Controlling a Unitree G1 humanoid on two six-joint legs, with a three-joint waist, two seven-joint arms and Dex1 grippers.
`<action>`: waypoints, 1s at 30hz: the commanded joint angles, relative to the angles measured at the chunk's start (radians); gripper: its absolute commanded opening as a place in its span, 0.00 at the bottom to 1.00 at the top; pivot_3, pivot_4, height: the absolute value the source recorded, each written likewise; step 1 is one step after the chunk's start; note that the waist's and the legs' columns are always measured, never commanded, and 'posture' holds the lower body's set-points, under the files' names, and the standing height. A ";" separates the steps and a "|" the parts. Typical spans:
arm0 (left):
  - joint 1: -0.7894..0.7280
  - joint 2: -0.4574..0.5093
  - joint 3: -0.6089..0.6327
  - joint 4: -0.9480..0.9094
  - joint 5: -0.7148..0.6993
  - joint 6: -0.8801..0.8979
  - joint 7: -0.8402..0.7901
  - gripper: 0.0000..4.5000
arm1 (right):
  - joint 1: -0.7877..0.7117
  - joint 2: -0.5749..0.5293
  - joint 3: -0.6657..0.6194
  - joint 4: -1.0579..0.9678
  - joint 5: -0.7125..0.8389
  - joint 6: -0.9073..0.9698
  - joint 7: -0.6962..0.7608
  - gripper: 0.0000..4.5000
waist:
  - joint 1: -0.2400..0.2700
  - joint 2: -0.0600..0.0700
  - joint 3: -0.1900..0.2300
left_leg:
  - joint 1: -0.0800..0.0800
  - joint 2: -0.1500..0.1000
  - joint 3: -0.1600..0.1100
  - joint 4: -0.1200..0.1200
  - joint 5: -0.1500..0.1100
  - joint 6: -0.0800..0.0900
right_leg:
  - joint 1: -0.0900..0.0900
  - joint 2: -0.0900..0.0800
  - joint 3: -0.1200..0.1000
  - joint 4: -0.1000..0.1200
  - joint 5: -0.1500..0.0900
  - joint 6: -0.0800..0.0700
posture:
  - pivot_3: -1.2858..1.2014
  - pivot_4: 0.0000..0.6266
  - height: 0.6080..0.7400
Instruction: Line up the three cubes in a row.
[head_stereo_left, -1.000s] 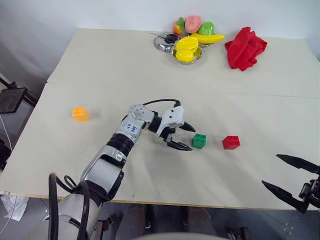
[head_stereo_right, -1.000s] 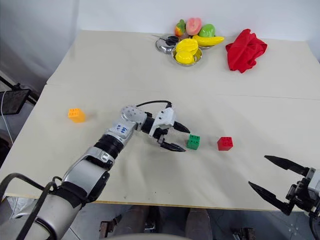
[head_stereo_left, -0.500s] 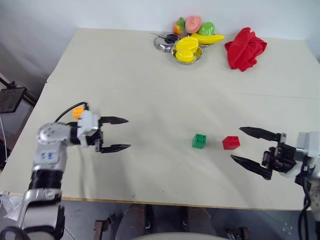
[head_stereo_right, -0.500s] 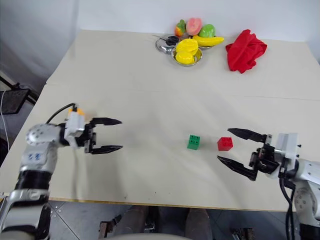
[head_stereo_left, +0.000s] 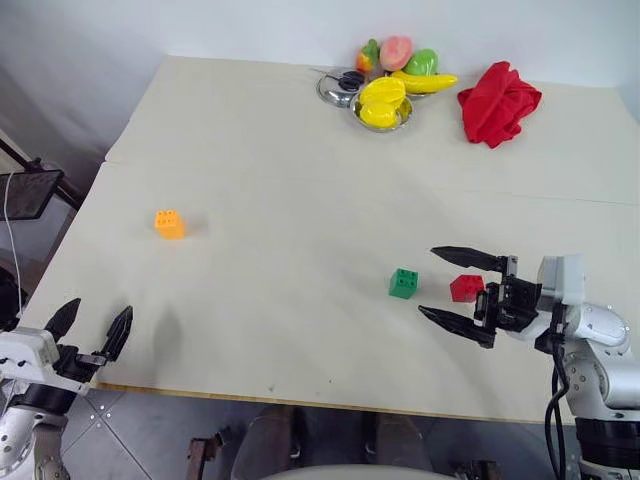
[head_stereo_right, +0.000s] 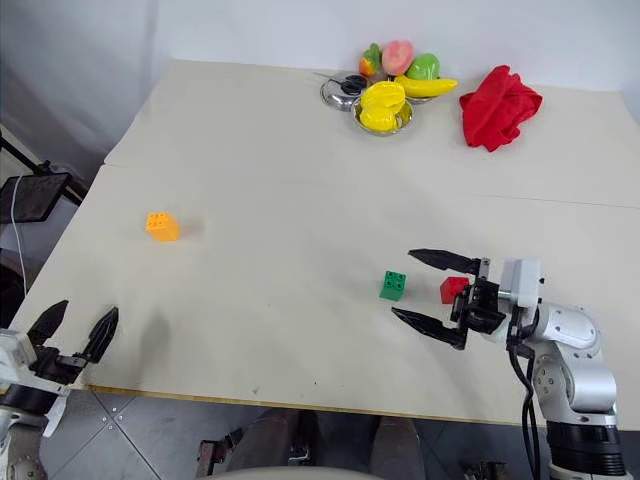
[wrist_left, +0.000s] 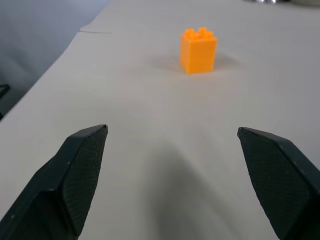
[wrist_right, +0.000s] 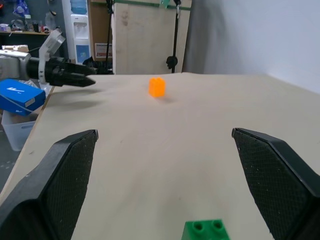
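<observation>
A pale worktop (head_stereo_left: 300, 190) carries three studded toy blocks, all sitting upright with studs facing up. The orange cube (head_stereo_left: 169, 224) stands alone toward the robot's left, with bare surface on every side of it and a broad empty stretch between it and the other two. The green cube (head_stereo_left: 404, 283) and the red cube (head_stereo_left: 465, 288) sit near each other toward the right, apart by a small gap, roughly on one line running left to right; the orange one lies a little farther from the robot than that line.

The right claw (head_stereo_left: 458, 290) points leftward over the worktop with its two black fingers spread wide, one finger beyond the red cube and one nearer the robot; it grips nothing, and whether it touches the cube cannot be told. The left claw (head_stereo_left: 92, 328) hangs at the worktop's near left edge, fingers also spread and empty, aimed toward the orange cube, well short of it.

At the far edge sit toy fruits (head_stereo_left: 390, 75) in metal bowls (head_stereo_left: 383, 118) and a crumpled red cloth (head_stereo_left: 497, 99), well clear of the blocks.
</observation>
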 joint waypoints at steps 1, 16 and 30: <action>-0.082 0.019 -0.047 -0.080 -0.032 0.103 0.095 0.98 | 0.016 -0.029 -0.026 0.001 0.005 -0.019 0.025 1.00 | 0.000 0.000 0.000 | 0.000 0.000 0.000 0.000 0.000 0.000 | 0.000 0.000 0.000 0.001 0.000 0.000 | 0.52 0.24 1.00; -0.517 0.080 -0.235 0.097 0.113 0.423 0.422 0.94 | 0.044 -0.040 -0.022 -0.039 0.006 0.023 -0.009 1.00 | -0.008 -0.001 -0.001 | 0.000 0.002 0.003 0.000 0.002 0.003 | -0.001 0.006 0.000 0.001 0.000 0.000 | 0.52 0.24 1.00; -0.532 0.138 -0.303 0.181 0.098 0.240 0.124 0.32 | 0.149 -0.050 -0.080 -0.052 0.002 -0.015 -0.042 1.00 | -0.005 -0.001 -0.001 | 0.000 0.002 0.003 0.000 0.002 0.002 | 0.000 0.006 0.001 0.001 0.000 0.000 | 0.52 0.24 1.00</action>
